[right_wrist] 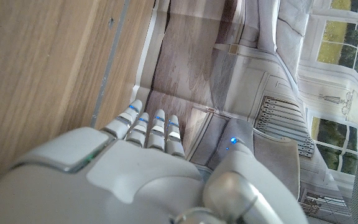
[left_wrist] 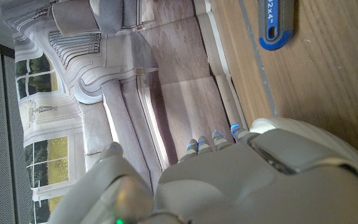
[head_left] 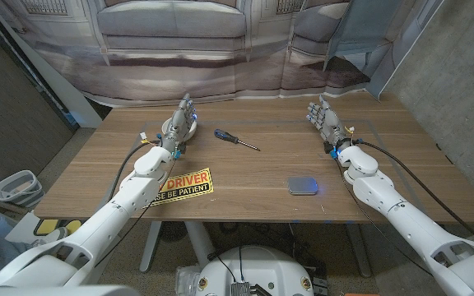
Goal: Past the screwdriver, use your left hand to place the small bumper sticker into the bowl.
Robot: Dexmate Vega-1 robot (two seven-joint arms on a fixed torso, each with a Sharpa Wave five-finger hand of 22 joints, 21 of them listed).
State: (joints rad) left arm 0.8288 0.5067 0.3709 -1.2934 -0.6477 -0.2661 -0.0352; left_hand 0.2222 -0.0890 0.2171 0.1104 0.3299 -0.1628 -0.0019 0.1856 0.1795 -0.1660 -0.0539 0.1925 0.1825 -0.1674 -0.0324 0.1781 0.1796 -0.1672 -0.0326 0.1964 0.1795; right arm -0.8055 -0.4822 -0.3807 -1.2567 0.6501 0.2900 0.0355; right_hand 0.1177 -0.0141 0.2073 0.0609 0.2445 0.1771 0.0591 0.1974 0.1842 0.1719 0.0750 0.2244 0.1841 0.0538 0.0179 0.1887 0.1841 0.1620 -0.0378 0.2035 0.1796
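A yellow and black bumper sticker reading "DRIVER… BE PATIENT" lies near the table's front edge, its left end hidden under my left forearm. The screwdriver, with a blue handle, lies further back at the table's middle. My left hand stands at the back left with fingers straight and apart, holding nothing. It covers most of a white bowl, whose rim peeks out beside it. My right hand stands at the back right, fingers straight, holding nothing.
A small blue-grey rounded pad lies near the front, right of the middle. The wooden table has bare room between the sticker and the pad. A grey printed backdrop hangs behind the table; a bin stands on the floor at the left.
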